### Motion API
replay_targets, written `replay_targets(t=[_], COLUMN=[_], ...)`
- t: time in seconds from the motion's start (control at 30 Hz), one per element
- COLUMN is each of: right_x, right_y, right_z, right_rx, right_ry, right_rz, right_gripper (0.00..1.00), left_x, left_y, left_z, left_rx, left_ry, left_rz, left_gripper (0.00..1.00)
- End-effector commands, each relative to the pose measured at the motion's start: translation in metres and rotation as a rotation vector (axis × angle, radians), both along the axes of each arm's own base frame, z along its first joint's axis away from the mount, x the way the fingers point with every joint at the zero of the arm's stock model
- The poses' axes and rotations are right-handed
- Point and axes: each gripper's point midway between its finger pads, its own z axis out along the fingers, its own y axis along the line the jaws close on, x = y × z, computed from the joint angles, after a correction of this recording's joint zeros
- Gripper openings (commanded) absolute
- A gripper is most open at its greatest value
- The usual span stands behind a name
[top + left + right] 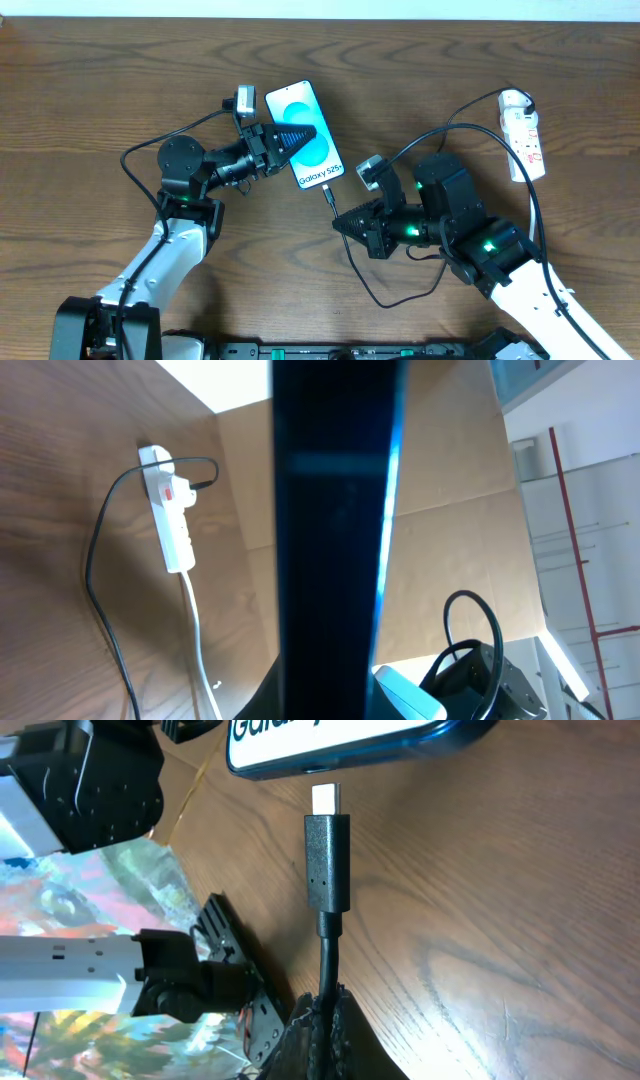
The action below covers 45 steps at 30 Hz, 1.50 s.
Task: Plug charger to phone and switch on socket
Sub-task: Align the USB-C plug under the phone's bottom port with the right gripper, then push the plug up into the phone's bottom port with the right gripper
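The phone (312, 150), with its cyan-and-white "Galaxy S25" screen, is held up above the table with my left gripper (303, 134) shut on its upper half. In the left wrist view the phone (335, 530) is a dark upright band between the jaws. My right gripper (340, 222) is shut on the charger (330, 203) cable just behind its small plug tip. In the right wrist view the charger (328, 860) tip points at the phone's (350, 745) bottom edge, a small gap away. The socket (523, 135) lies at the far right with the charger's black plug in it.
The black cable loops from the socket round my right arm (470, 225) to the table's front. The socket (168, 510) and its white cord (195, 630) show in the left wrist view. My left arm (185, 165) lies left of the phone.
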Motion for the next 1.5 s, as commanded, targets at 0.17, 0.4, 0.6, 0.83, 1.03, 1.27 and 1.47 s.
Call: replay_targets(t=[0.17,0.4,0.6,0.83,1.03,1.27,1.47], right_x=[-0.0014,-0.0052,-0.0037,-0.0019,-0.0014,0.0008,0.0004], right_y=[0.0035,0.0047,0.0041,0.0034,0.0037,0.0035,0.0032], right_z=[0.0081,0.0093,0.0086,0.0078,0.0085,0.0086,0.0079], right_rx=[0.024,0.035,0.028,0.022,0.024,0.022,0.019], right_ry=[0.003,0.013,0.002,-0.003,-0.007,-0.015,-0.011], right_rz=[0.014,0.033,0.029,0.020,0.020,0.011,0.011], right_gripper=[0.01,0.01,0.01,0.01,0.01,0.01,0.01], left_x=[0.0023,0.0023,0.0016,-0.0018,-0.0019,-0.0019,-0.0019], left_y=[-0.0005,-0.0005,-0.0008,-0.0022,-0.0022,-0.0022,-0.0022], left_z=[0.0111,0.0109,0.0108,0.0102,0.0102,0.0102,0.0102], left_rx=[-0.001,0.009,0.010,0.013,0.013,0.013,0.013], left_ry=[-0.049,-0.071,-0.072,-0.073,-0.073,-0.073,-0.073], left_rz=[0.002,0.004,0.000,-0.021,-0.021,-0.022,-0.022], left_gripper=[0.08,0.07,0.07,0.08,0.07,0.07,0.07])
